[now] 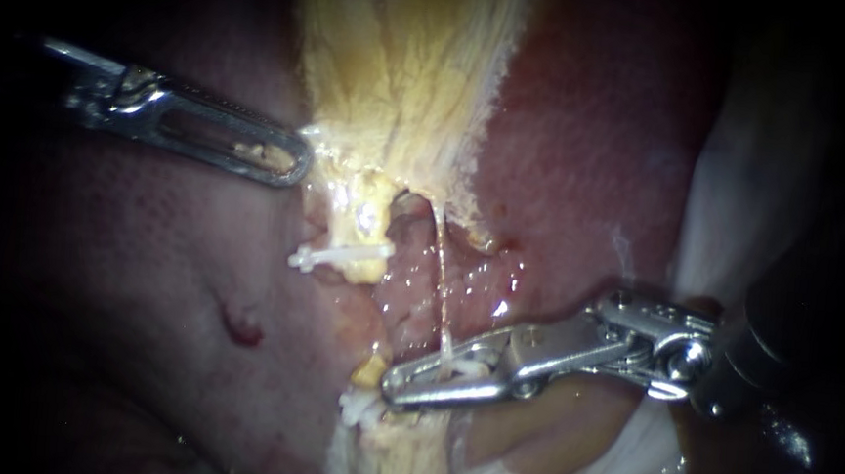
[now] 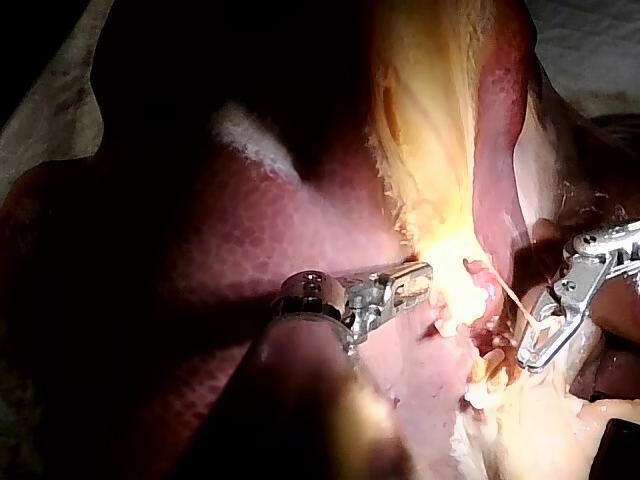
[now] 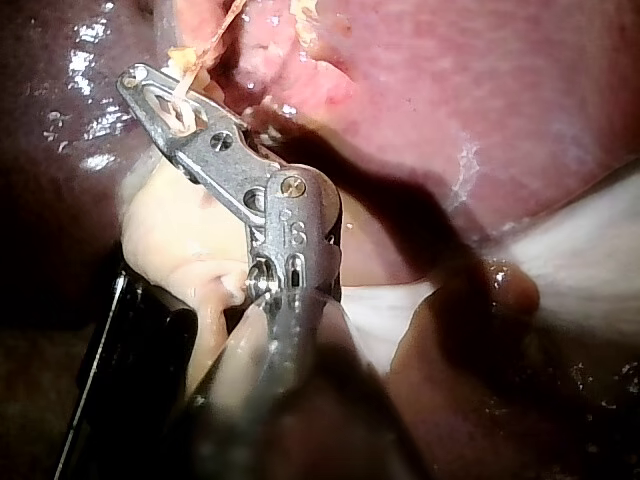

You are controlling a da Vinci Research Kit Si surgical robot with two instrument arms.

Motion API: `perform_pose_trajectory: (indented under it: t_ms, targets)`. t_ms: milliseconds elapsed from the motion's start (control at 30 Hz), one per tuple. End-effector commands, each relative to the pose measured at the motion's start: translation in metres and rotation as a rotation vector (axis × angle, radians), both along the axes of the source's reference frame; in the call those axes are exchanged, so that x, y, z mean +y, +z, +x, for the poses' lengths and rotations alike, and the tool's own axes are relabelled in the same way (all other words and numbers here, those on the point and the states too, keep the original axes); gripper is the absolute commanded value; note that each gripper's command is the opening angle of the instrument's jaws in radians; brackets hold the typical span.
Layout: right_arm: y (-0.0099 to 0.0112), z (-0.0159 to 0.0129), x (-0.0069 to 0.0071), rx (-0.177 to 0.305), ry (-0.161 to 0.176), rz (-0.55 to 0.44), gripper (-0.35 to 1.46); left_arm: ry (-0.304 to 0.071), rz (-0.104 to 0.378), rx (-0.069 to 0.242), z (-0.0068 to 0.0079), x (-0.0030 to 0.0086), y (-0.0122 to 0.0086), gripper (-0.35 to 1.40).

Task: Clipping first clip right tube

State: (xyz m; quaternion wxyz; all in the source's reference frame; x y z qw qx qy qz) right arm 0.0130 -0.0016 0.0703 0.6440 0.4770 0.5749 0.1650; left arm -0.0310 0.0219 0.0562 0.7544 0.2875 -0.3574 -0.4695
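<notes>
The right tool [image 1: 390, 388] comes in low from the right. Its jaws are clamped on the right tube [image 1: 440, 267], one jaw on each side and the tips drawn together, with a white piece [image 1: 464, 369] showing in the narrow slot between them. In the right wrist view the same thin strand runs through the jaws near the tip of the right tool [image 3: 137, 82].

Just beside the tip lies a cluster of white clips [image 1: 358, 406] on pale tissue. The right tube rises from the jaws as a thin, pale, taut thread. Next to it is a stubby yellow left tube [image 1: 366, 226] with a white clip [image 1: 339, 256] across it.

Farther back, the left tool [image 1: 293, 163] has its jaws lying together, the tip touching the edge of the yellowish gallbladder [image 1: 404, 60]. Dark red liver [image 1: 146, 279] lies on both sides.
</notes>
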Motion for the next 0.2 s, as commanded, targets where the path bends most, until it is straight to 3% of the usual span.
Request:
perform_pose_trajectory:
  t_ms: [33, 200]
  targets:
    - [0.0, 0.0, 0.0, 0.0, -0.001, 0.0, -0.35, 0.0, 0.0, 0.0, 0.0, 0.0, 0.0, -0.35]
    - [0.0001, 0.0, 0.0001, 0.0, -0.001, 0.0, -0.35, 0.0, 0.0, 0.0, 0.0, 0.0, 0.0, -0.35]
